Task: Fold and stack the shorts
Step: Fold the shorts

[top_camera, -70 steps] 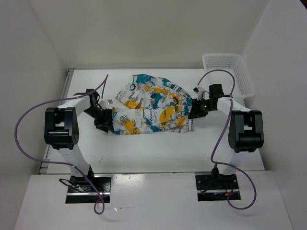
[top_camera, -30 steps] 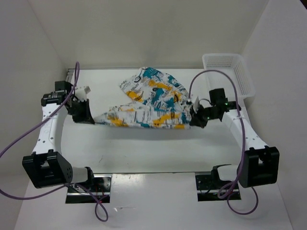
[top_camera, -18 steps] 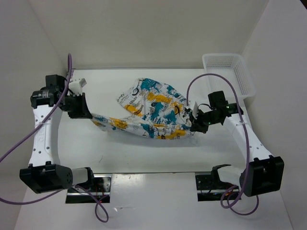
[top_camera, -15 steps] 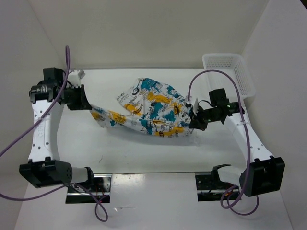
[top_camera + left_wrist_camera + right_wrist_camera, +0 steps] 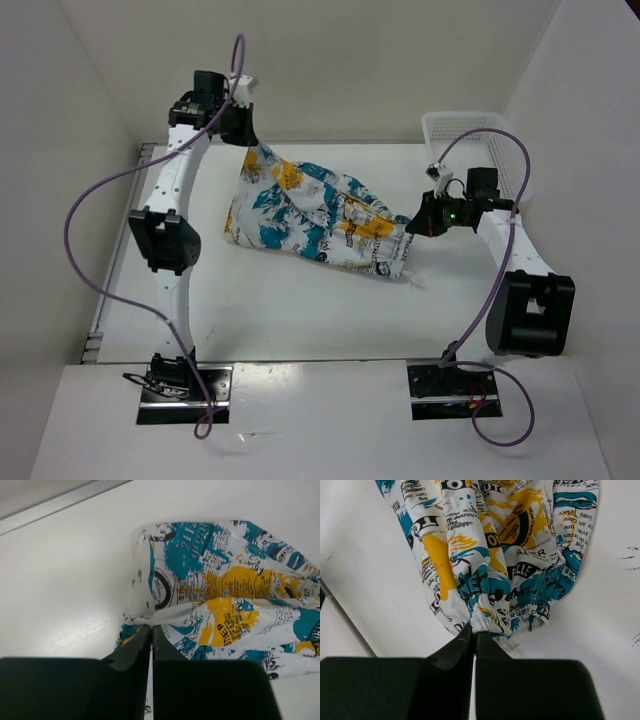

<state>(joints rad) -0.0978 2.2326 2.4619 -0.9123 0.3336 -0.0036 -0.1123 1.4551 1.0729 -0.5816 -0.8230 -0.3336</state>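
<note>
The shorts (image 5: 320, 215), white with a teal, yellow-orange and black print, hang stretched between my two grippers above the white table. My left gripper (image 5: 246, 138) is raised high at the back left, shut on one corner of the shorts (image 5: 210, 595); its black fingers (image 5: 135, 645) pinch the fabric edge. My right gripper (image 5: 412, 222) is at the right, shut on the elastic waistband (image 5: 485, 622). The lower part of the shorts (image 5: 485, 545) sags toward the table.
A white plastic mesh basket (image 5: 478, 155) stands at the back right, just behind my right arm. The table's left edge has a metal rail (image 5: 120, 250). Purple cables loop from both arms.
My left gripper has swung from the table's left side up to the back, lifting its corner of the shorts. The right gripper shifted slightly back. The shorts now hang diagonally.
</note>
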